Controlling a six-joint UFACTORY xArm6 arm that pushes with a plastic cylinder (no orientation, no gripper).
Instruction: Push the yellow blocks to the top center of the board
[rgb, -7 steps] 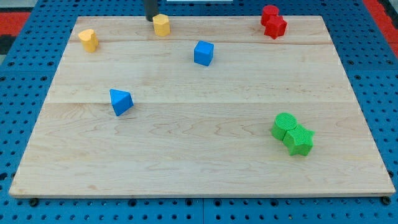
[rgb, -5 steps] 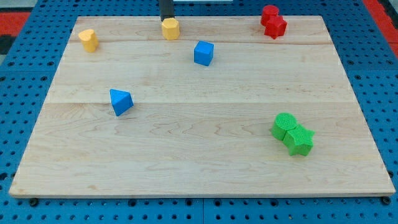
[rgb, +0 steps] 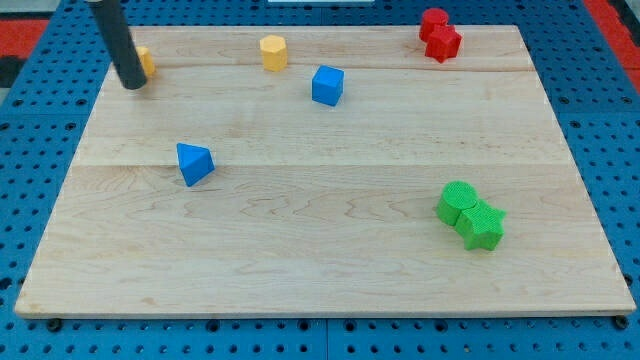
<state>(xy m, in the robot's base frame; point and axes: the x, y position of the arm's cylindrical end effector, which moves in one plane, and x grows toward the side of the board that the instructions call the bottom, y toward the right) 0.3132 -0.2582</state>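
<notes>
My tip is down on the board, bare and holding nothing — pressed against the left side of the yellow block, which peeks out behind the rod. The yellow hexagonal block waits to that block's right, so the push looks rightward.

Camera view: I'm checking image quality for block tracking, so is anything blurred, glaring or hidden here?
Camera view: lighting even, shadows soft, no glare on the board; blocks sharp. My tip stands at the view's left of the left yellow block, hiding most of it; the other yellow block is clear.
</notes>
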